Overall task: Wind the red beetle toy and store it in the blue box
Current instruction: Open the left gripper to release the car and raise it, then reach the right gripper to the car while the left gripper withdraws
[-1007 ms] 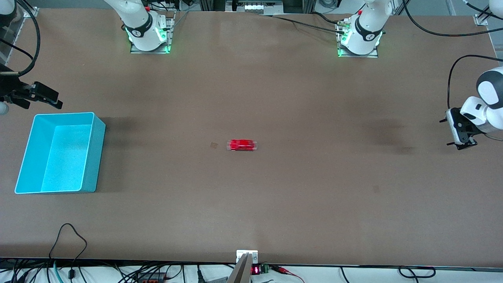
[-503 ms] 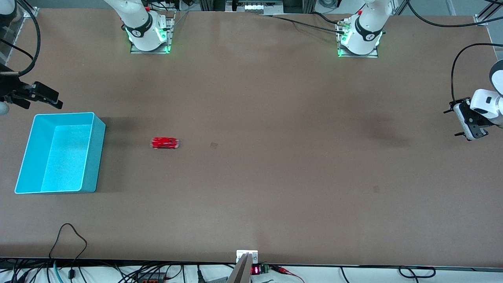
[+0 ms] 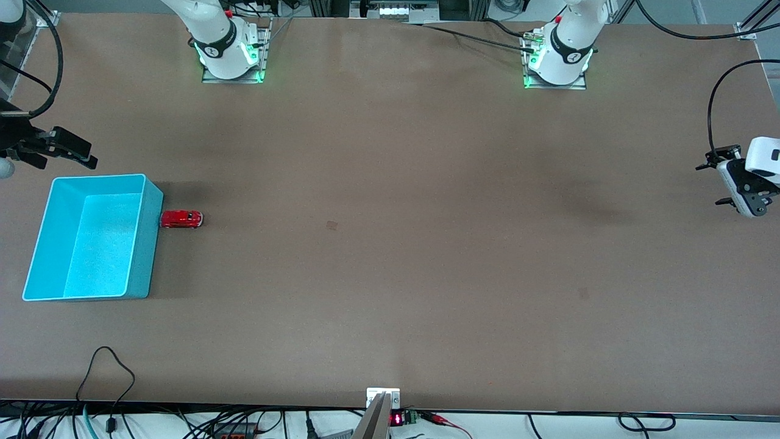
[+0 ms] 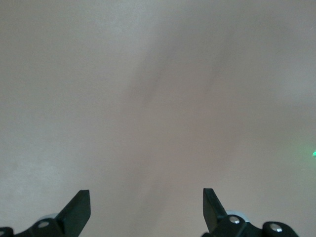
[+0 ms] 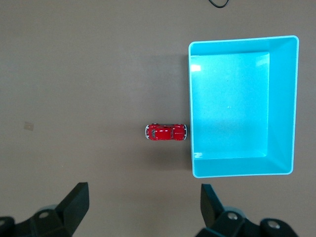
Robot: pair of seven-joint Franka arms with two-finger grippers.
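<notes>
The red beetle toy (image 3: 181, 219) stands on the table with its nose against the outside wall of the blue box (image 3: 97, 244), on the side toward the table's middle. The box is empty. The right wrist view shows the toy (image 5: 166, 132) beside the box (image 5: 279, 98). My right gripper (image 3: 91, 157) is open and empty, up in the air by the box's corner nearest the robots' bases; in its wrist view the gripper (image 5: 143, 207) is clear of both. My left gripper (image 3: 710, 184) is open and empty over the table's edge at the left arm's end, and its wrist view (image 4: 146, 210) shows only bare table.
A small pale mark (image 3: 331, 225) lies on the brown table near the middle. Cables and a small display unit (image 3: 396, 419) run along the table edge nearest the front camera. The arm bases (image 3: 228, 55) stand at the back edge.
The toy has rolled from the table's middle toward the right arm's end and now rests against the box. My left gripper has drawn back toward its end of the table.
</notes>
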